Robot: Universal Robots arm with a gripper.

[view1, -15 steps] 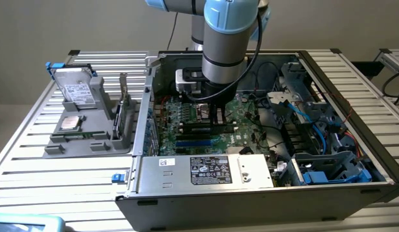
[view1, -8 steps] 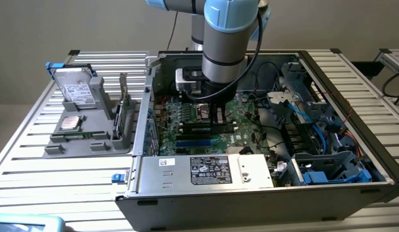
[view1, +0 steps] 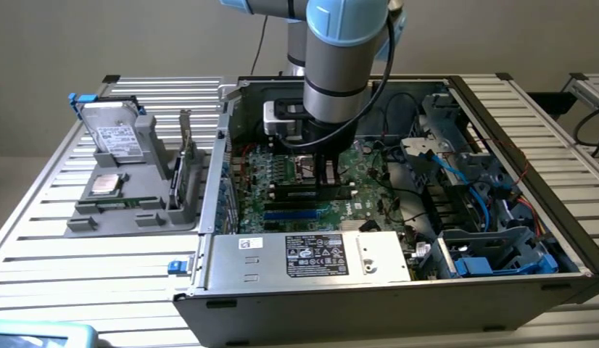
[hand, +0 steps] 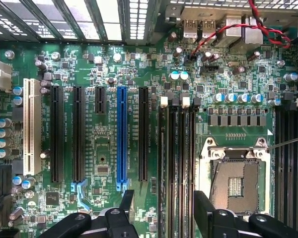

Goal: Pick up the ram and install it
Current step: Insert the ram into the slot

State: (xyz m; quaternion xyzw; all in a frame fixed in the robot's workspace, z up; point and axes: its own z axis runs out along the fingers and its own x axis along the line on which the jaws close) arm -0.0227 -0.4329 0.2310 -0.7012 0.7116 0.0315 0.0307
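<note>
Two fingers point(hand: 202, 208) spread wide astride mem slots point(hand: 179, 148)

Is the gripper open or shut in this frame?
Open: the gripper has its fingers wide apart above the motherboard, memory slots showing between them.

Plain pale wall point(view1: 135, 36) behind a ribbed aluminium table point(view1: 87, 268), under soft, even light.

You get soft, even room light in the exterior view, the arm point(view1: 343, 58) shadowing the motherboard point(view1: 280, 174) below, your wrist view bright, case vents point(hand: 102, 15) blown white
</note>
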